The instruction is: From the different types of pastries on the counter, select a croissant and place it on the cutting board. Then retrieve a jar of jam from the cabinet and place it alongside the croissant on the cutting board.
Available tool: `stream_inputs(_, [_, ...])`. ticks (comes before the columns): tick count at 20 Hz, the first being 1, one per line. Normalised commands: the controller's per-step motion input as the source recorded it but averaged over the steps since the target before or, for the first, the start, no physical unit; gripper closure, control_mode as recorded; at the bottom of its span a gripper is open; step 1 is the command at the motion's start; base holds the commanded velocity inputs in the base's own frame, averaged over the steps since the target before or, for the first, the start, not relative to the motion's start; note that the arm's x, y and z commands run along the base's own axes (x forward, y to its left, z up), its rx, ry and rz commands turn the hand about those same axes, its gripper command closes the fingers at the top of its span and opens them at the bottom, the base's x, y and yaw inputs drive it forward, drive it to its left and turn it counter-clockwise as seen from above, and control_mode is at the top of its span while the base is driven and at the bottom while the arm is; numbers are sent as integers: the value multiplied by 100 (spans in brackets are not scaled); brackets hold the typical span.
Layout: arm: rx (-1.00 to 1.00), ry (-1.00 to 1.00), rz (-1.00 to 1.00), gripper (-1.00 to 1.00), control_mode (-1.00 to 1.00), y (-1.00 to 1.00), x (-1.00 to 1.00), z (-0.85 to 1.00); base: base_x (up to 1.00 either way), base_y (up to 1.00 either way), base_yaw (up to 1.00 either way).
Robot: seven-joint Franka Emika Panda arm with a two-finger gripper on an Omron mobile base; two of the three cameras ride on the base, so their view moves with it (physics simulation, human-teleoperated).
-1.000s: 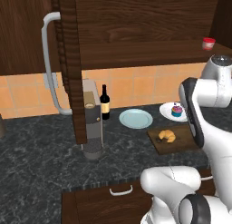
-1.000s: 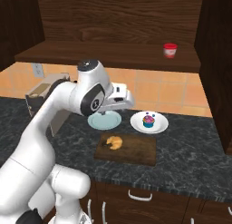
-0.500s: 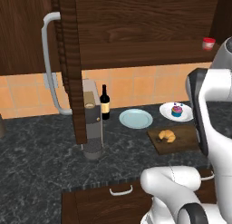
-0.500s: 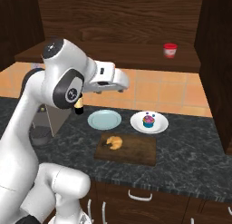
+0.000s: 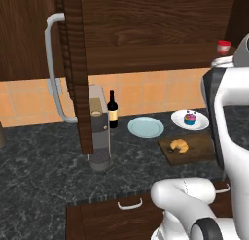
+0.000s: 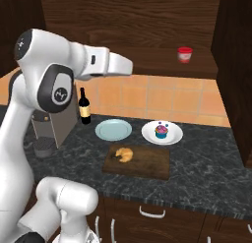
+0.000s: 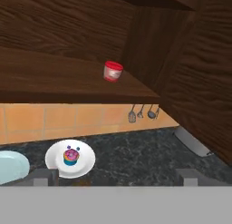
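Note:
The golden-brown croissant lies on the left part of the dark cutting board on the counter. Behind it, a pink-frosted cupcake sits on a white plate. The red-lidded jar of jam stands alone on the open cabinet's shelf. My gripper is open and holds nothing. It hangs at about shelf height, well short of the jar and to its left, facing it. My arm reaches out level above the counter.
The cabinet door stands open at the left with its long grey handle. Below it are a coffee machine, a dark wine bottle and an empty pale blue plate. The cabinet's side wall rises right of the jar.
My arm has lifted the hand from above the pale blue plate up to shelf height. The gripper stayed open. Croissant, cupcake and jar have not moved.

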Motion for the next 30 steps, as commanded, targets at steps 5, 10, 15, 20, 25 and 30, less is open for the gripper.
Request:
stream_inputs(5, [-2, -4, -1, -100, -100, 1, 19, 58, 0, 0, 0])
stream_inputs(10, [-2, -18, 0, -100, -100, 0, 11, 6, 0, 0, 0])
stream_inputs(15, [1, -19, -5, -100, -100, -4, 53, -19, 0, 0, 0])
stream_inputs(20, [3, 1, -9, -100, -100, -7, 77, -3, 0, 0, 0])
stream_inputs(25, [4, 3, -14, -100, -100, -2, 83, 0, 0, 0, 0])
stream_inputs(30, [12, 3, -6, -100, -100, -28, 90, 0, 0, 0, 0])
